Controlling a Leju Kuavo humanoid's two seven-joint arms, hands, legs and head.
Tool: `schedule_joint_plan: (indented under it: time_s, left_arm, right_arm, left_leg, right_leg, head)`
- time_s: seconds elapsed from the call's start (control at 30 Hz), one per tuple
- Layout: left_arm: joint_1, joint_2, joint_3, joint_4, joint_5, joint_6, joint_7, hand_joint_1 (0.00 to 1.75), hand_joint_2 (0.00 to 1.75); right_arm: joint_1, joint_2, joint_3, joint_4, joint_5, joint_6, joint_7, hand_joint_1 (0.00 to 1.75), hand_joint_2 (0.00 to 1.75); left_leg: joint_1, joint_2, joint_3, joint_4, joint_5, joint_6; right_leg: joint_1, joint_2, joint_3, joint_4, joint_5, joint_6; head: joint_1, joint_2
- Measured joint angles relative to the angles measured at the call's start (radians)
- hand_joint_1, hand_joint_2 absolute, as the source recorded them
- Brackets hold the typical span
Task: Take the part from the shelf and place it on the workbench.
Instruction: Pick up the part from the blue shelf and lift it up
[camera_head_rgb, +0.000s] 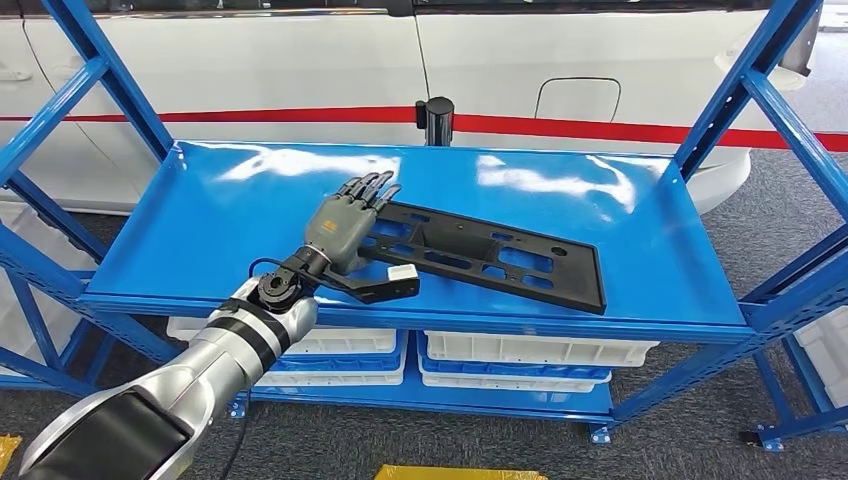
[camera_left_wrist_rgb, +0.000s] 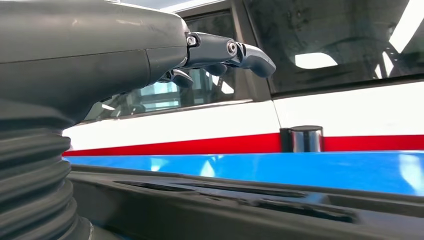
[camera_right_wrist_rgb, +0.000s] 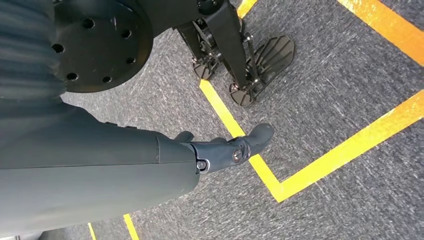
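The black part, flat and long with many cut-outs, lies on the top board of the blue shelf, a little turned, its near end close to the front edge. The left hand is above the left end of the part, palm down, fingers stretched forward and a little apart; I cannot tell if it already touches the part, and it grips nothing. The right hand hangs down over the grey carpet with yellow lines, fingers loosely extended, holding nothing. Behind the shelf stands a white car with a red barrier belt in front of it.
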Motion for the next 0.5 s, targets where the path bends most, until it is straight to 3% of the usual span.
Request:
schedule_joint_plan:
  time_s: [0.5]
  left_arm:
    - [-0.013, -0.043, -0.001, 0.04, 0.009, 0.008, -0.018, 0.0, 1.75]
  right_arm:
    - [-0.007, 0.0, 0.004, 0.0, 0.001, 0.0, 0.002, 0.0, 1.75]
  left_leg:
    - [0.0, 0.0, 0.0, 0.0, 0.0, 0.0]
  right_leg:
    - [0.0, 0.0, 0.0, 0.0, 0.0, 0.0]
  head:
    - [0.0, 0.0]
